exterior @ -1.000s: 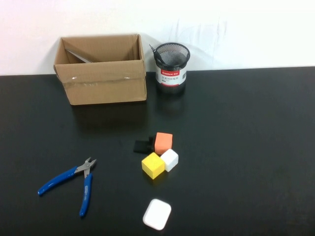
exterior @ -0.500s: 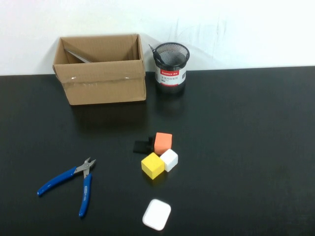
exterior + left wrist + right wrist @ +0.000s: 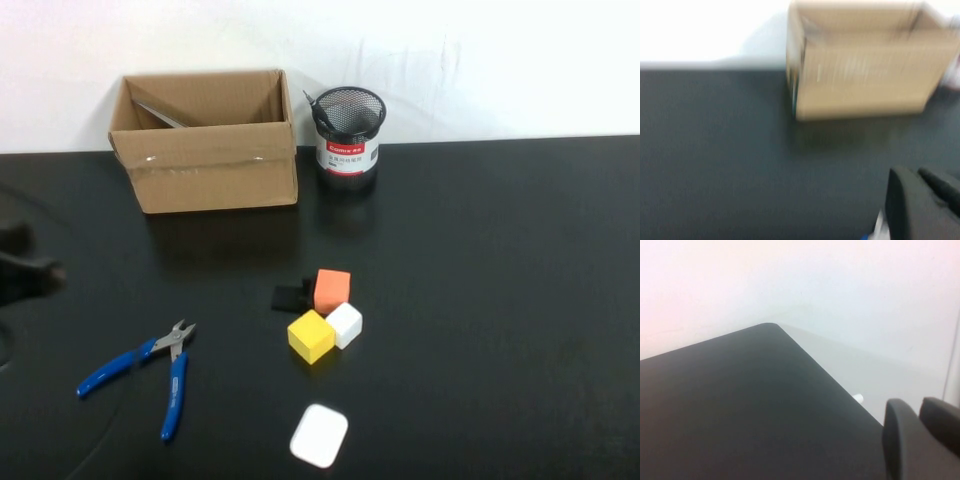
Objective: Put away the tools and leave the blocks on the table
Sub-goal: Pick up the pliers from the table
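The blue-handled pliers [image 3: 172, 385] lie open on the black table [image 3: 500, 300] at the front left. A steel blade [image 3: 160, 113] leans inside the cardboard box [image 3: 215, 175]; its handles are hidden. A thin black tool [image 3: 312, 104] sticks out of the mesh cup [image 3: 348, 140]. The orange [image 3: 332, 290], yellow [image 3: 311, 336] and white [image 3: 345, 325] blocks and the flat black piece [image 3: 288, 297] sit mid-table. My left gripper [image 3: 30, 272] is a dark blur at the left edge, above and left of the pliers, with its fingers together [image 3: 915, 172]. My right gripper [image 3: 917, 405], out of the high view, hangs shut and empty over a table corner.
A white rounded-square case [image 3: 320, 435] lies at the front, below the blocks. The box [image 3: 865, 65] fills the far right of the left wrist view. A white wall stands behind the table.
My left arm has come into the high view at the left edge; it was out of view before. The pliers, blocks and containers have not moved.
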Controlling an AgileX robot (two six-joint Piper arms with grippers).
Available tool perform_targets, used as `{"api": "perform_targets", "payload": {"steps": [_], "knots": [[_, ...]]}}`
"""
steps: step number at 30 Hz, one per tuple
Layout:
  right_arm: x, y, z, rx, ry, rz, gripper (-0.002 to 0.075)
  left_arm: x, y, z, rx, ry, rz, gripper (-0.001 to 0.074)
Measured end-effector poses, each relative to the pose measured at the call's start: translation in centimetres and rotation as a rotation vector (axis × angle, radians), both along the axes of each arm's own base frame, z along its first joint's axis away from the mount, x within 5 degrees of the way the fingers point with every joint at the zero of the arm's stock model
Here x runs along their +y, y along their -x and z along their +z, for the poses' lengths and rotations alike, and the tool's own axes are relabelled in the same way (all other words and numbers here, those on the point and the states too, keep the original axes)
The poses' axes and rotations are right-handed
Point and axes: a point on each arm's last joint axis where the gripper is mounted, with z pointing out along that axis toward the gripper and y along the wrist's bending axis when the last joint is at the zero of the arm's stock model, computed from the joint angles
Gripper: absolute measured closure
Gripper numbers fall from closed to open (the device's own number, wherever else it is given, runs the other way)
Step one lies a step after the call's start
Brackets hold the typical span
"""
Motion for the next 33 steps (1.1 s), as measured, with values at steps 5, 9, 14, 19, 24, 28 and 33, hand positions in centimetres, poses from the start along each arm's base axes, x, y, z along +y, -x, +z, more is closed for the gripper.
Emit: {"api": "perform_targets", "payload": {"steps": [5,9,14,19,24,28,33], "knots": [[0.0,0.0,0.0,0.0,0.0,0.0,0.0701,-1.2,-6.7,-4.4,0.425,-0.097,-0.121,0.0701],[0.0,0.0,0.0,0.0,0.0,0.0,0.0701,-2.3,-12.0,-8.5,0.757,-0.107,-0.211,0.0511],[0.0,0.0,0.0,0.003,0.0,-0.006,0.0701,-4.1,-17.3,-15.1,1.154,0.007,-0.326,0.035],[-0.2,0.1,-0.1,0.012,-0.001,-0.023,0.0701,-7.4,-19.8,-18.0,1.36,0.193,-0.413,0.0451],[-0.2,0.1,-0.1,0.014,-0.002,-0.027,0.0701,-11.2,-20.2,-20.6,1.403,0.395,-0.466,0.0692],[-0.2,0.1,-0.1,0.014,-0.002,-0.027,0.0701,-11.5,-20.1,-19.3,1.347,0.364,-0.515,0.0736],[-0.2,0.1,-0.1,0.014,-0.002,-0.028,0.0701,-10.0,-20.7,-13.7,1.008,0.027,-0.465,0.0741]]}}
